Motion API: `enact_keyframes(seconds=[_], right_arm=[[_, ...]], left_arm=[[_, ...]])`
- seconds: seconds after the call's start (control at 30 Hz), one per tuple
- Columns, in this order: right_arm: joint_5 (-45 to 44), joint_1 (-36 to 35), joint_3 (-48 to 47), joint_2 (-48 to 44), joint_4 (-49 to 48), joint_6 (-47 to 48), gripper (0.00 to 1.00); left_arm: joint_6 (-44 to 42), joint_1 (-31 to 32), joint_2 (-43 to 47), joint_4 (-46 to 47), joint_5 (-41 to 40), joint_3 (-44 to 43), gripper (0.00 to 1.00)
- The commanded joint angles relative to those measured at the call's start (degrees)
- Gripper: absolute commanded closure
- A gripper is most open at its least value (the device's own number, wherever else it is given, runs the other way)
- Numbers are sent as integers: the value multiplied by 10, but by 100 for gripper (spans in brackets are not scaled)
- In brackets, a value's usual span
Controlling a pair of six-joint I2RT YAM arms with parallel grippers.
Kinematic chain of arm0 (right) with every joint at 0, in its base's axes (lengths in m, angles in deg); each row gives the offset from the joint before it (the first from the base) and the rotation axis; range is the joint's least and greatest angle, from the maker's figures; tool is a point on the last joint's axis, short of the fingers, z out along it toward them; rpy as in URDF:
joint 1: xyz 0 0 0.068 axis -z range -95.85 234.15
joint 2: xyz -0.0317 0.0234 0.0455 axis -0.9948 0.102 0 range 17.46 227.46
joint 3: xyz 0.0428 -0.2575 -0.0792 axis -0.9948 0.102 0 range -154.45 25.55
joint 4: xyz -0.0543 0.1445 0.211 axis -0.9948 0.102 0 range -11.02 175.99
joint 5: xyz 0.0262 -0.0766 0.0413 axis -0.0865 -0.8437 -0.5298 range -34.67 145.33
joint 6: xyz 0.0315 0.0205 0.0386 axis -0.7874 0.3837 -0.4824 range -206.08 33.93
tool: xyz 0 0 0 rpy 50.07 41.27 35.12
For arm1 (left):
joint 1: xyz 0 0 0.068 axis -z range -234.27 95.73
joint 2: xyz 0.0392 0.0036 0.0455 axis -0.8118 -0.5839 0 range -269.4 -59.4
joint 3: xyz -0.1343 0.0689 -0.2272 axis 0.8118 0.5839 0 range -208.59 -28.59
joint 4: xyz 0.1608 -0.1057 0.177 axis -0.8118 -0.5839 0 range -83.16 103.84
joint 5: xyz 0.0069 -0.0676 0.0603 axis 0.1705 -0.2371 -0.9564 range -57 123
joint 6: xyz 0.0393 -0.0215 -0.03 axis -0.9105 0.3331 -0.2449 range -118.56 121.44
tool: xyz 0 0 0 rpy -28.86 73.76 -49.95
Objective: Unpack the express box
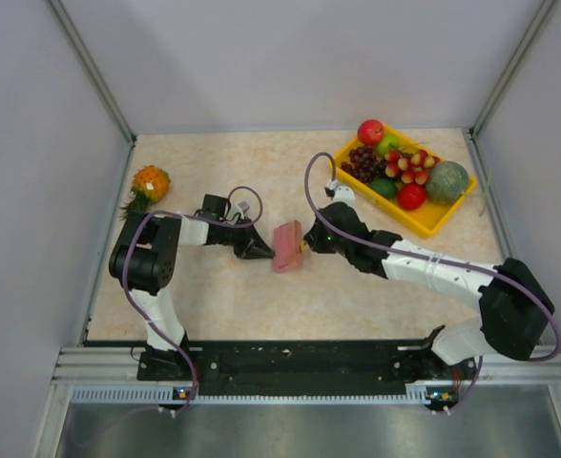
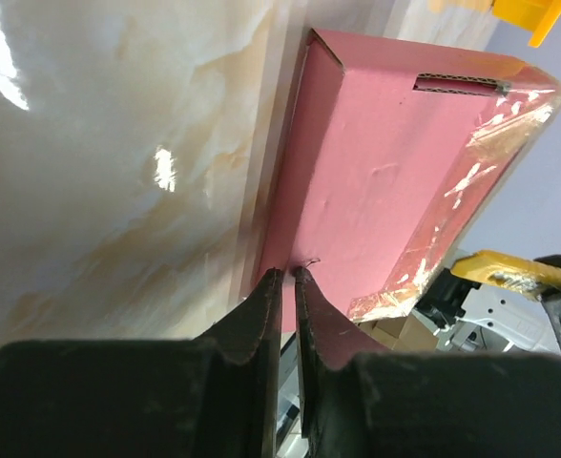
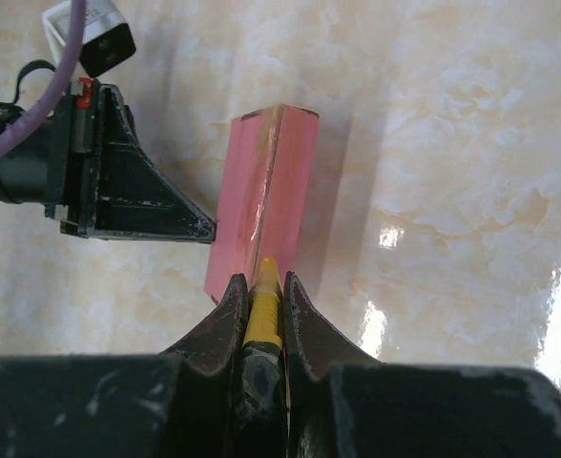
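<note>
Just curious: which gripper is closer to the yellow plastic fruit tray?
Right: right gripper is left of the tray; left gripper farther, beyond the pink cardboard box.

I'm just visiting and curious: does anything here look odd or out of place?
A pineapple lies alone, far from the fruit tray.

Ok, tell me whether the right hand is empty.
No, the right hand clamps a yellow utility knife, tip at the pink box.

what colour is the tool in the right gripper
Yellow; the slim plastic utility knife shows best in the right wrist view.
</note>
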Motion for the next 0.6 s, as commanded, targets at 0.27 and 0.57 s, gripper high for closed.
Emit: enact_keyframes(seconds=[0.27,0.57], right_arm=[[-9,-44,-71,50,-16,11,100],[-21,-55,-80,68,-9,22,100]], left_arm=[[-3,-11,-14,1,-24,9,87],[-31,-15,18,-54,-60,-9,86]])
